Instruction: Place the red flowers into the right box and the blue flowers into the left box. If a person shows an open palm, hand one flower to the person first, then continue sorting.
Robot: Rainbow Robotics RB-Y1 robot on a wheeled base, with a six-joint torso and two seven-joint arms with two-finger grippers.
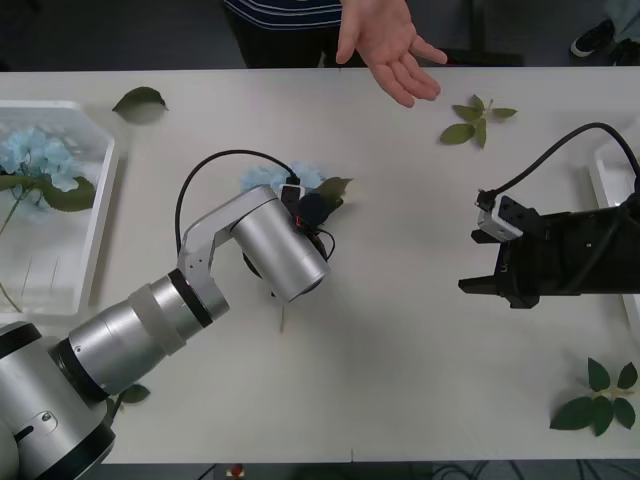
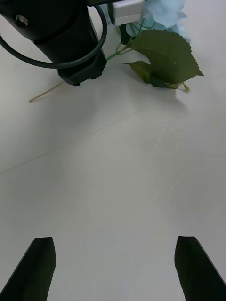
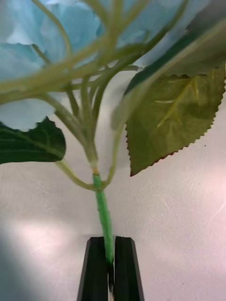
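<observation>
While the left box (image 1: 95, 215) holds one blue flower (image 1: 35, 165), the left gripper (image 3: 110, 268) is clamped on another blue flower's stem (image 3: 104, 221) mid-counter (image 1: 400, 330). The right gripper (image 2: 113, 268), fingers apart, hovers beside the right box (image 1: 607, 195); an open palm (image 1: 385, 45) reaches in.

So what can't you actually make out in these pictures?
- Front view: the left gripper is hidden behind its own wrist; its grip on the blue flower shows in the left wrist view, fingers shut on the stem.
- Front view: the right box is cut off by the edge, contents unseen.
- Front view: the person's hand shows, the body cropped.
</observation>
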